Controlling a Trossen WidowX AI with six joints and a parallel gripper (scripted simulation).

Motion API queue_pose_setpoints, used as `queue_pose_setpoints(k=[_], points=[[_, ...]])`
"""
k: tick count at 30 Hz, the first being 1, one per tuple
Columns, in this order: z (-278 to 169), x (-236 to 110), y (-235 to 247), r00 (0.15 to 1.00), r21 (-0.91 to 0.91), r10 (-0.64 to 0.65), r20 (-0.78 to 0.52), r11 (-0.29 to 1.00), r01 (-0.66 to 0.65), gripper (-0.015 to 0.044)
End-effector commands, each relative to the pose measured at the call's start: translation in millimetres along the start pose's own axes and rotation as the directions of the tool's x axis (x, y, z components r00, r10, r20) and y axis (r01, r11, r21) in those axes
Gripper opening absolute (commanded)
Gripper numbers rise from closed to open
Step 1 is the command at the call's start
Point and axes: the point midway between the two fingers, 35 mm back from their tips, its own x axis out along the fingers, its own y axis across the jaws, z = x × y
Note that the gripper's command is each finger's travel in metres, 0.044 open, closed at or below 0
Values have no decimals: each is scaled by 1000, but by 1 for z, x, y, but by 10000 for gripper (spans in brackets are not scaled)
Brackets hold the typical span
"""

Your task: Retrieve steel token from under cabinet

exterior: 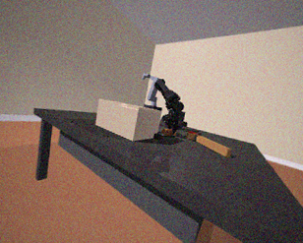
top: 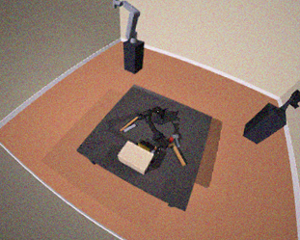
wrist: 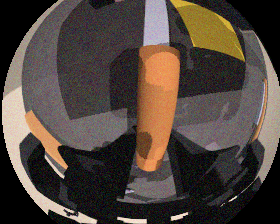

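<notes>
The steel token cannot be made out in any view. In the wrist view, an orange-handled tool [wrist: 156, 106] with a pale blade is seen clamped in the gripper [wrist: 153, 160], its jaws partly closed on the handle; the blade points to the top centre, with the yellow marked area [wrist: 209, 28] at upper right. In the top view, the cabinet [top: 135, 156] is seen at frame centre on the table [top: 190, 183], with 2 further wooden-handled tools [top: 128, 124] [top: 179, 154] lying nearby.

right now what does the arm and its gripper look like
The arm is all dark grey to black, built from chunky jointed links. In the wrist view the gripper shows as glossy black housing along the lower rim. No cables, markings or lettering are clear enough to make out.
</notes>
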Motion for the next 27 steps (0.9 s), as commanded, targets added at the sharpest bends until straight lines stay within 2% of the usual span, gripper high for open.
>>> queue_pose_setpoints(k=[1, 27], points=[[7, 0, 1, 1000, 1, 1, 3, 1000, -1, 0], [38, 0, 1, 1000, 2, 1, 4, 1000, -1, 0]])
